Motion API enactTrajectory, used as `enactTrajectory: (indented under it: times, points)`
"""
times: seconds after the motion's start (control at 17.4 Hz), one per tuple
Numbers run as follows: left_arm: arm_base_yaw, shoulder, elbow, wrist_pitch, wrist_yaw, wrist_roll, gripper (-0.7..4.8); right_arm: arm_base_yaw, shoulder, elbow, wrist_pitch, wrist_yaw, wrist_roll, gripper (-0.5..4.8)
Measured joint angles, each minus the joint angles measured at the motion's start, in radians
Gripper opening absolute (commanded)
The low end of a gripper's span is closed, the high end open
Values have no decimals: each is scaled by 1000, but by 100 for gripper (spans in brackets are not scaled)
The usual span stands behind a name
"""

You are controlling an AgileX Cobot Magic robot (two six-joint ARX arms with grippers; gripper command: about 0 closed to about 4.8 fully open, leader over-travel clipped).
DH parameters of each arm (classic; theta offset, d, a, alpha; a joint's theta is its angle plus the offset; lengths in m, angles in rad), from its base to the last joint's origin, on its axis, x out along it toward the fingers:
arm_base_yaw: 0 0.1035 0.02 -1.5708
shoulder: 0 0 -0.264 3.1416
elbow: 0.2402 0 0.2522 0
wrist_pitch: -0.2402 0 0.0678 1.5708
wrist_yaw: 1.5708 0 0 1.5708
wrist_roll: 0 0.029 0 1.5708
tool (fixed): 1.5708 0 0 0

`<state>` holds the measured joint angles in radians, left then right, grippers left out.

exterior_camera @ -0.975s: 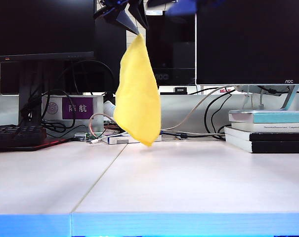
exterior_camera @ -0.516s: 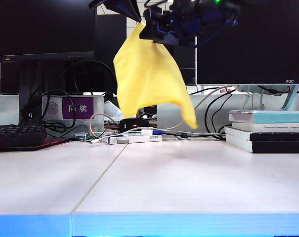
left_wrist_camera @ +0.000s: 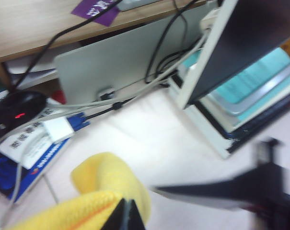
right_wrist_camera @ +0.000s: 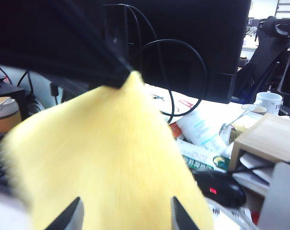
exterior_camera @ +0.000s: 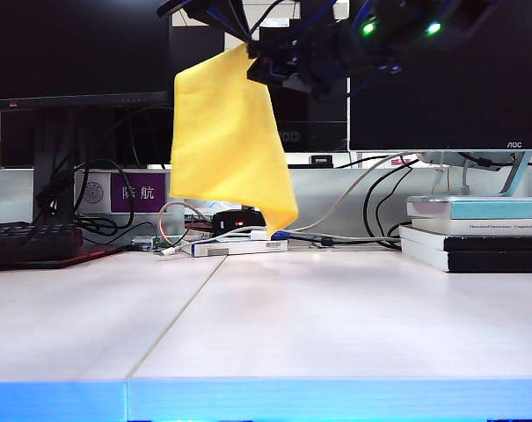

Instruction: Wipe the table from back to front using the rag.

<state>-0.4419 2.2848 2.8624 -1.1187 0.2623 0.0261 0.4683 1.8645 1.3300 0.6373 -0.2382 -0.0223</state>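
The yellow rag [exterior_camera: 226, 149] hangs high above the off-white table [exterior_camera: 336, 325], its lower corner clear of the surface. My left gripper [exterior_camera: 237, 42] is at the top of the exterior view, shut on the rag's upper corner. In the left wrist view its jaws [left_wrist_camera: 128, 214] pinch the rag [left_wrist_camera: 106, 191]. My right gripper [exterior_camera: 267, 67], dark with green lights, is level with the rag's upper right edge. In the right wrist view its fingers [right_wrist_camera: 125, 216] stand apart and open, and the rag [right_wrist_camera: 111, 158] fills the space just beyond them.
A black keyboard [exterior_camera: 28, 242] lies at the left. A stack of books [exterior_camera: 477, 233] stands at the right. A black mouse [exterior_camera: 239, 220], a flat box [exterior_camera: 235, 248] and cables lie behind the rag. Dark monitors [exterior_camera: 441, 79] line the back. The blue front edge [exterior_camera: 336, 400] is near.
The right arm has come in from the upper right to the rag's top edge. The rag, hanging narrow before, has spread wider and swung left.
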Motion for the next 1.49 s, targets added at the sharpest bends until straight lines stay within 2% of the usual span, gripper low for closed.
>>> enactTrajectory:
  times: [0.06,0.11,0.17,0.23,0.57,0.69,0.75,0.8,0.86,0.92,1.03,1.26,1.32,1.38,1.43,1.49]
  points:
    - [0,0,0,0,7,0,11,0,15,25,-5,0,0,232]
    - [0,0,0,-1,15,0,11,0,30,61,-26,0,0,162]
    - [0,0,0,0,16,0,11,0,38,88,-48,0,0,31]
    - [0,0,0,0,16,0,12,0,48,118,-78,3,2,-2]
    - [1,-10,0,5,16,0,13,0,114,132,-130,146,0,-2]
    - [1,-22,0,6,14,0,18,0,154,181,-156,156,1,-2]
    - [1,-48,0,7,6,0,18,0,204,279,-219,156,2,1]
    - [1,-58,0,7,5,0,18,0,216,308,-229,157,2,53]
    - [1,-74,0,7,4,0,18,0,228,340,-243,157,2,257]
    - [1,-99,0,7,0,0,18,0,234,377,-262,158,1,342]
    - [1,-138,0,8,-16,0,18,0,232,396,-267,159,2,342]
    - [1,-188,0,22,-20,0,18,0,232,430,-436,159,3,337]
    - [1,-189,0,19,-20,0,18,0,232,448,-511,159,3,295]
    - [1,-192,0,14,-21,0,17,0,231,462,-536,159,4,57]
    - [1,-200,0,10,-21,0,15,2,226,483,-550,153,3,-2]
    - [1,-207,0,3,-21,0,-6,3,214,492,-555,142,3,-1]
